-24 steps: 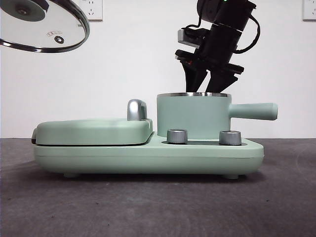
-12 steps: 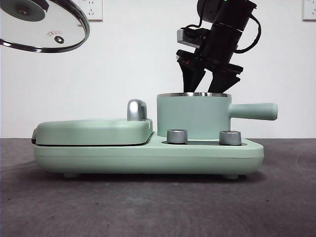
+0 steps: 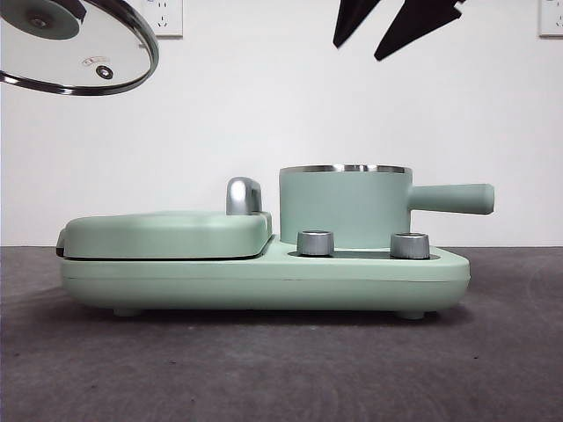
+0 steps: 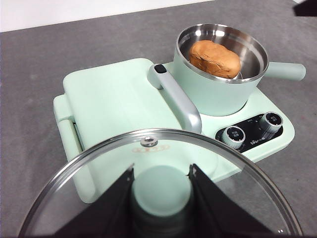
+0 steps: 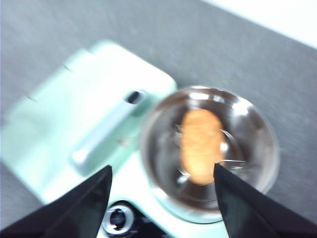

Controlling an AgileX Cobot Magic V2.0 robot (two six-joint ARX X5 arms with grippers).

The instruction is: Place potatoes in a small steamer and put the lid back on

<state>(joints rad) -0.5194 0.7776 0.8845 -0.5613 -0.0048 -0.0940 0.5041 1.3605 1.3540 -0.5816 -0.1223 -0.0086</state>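
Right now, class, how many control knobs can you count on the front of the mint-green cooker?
2. One control knob sits below the steamer pot toward the griddle side; the other control knob sits under the pot's side handle. None appear hidden.

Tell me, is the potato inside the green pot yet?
Yes, it is in. The potato lies at the bottom of the small steamer, which is open. The left pincer holds the lid by its knob, away from the pot.

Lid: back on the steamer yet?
No. The left gripper holds the lid by its knob, off to the side of the open steamer.
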